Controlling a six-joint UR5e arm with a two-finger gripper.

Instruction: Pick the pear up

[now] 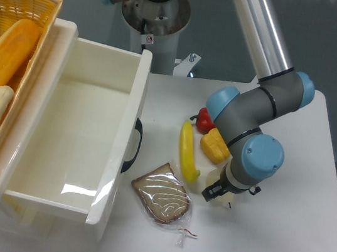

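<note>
Bagged bread slice (pixel 162 199) is seen nearest. Gripper (pixel 217 192) is lowered over the pear (pixel 226 198), mostly hidden beneath it; jaw spread cannot be told. Banana (pixel 187 150) and yellow pepper (pixel 214 145) are placed just behind; white bin (pixel 137 89) left.

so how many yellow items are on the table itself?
2: the banana beside the white bin, and the yellow pepper just right of it, against the arm. The gripper may hide something pale below it.

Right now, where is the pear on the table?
The pear lies on the table, mostly hidden under the pincer, just right of the banana's lower end and below the yellow pepper.
</note>
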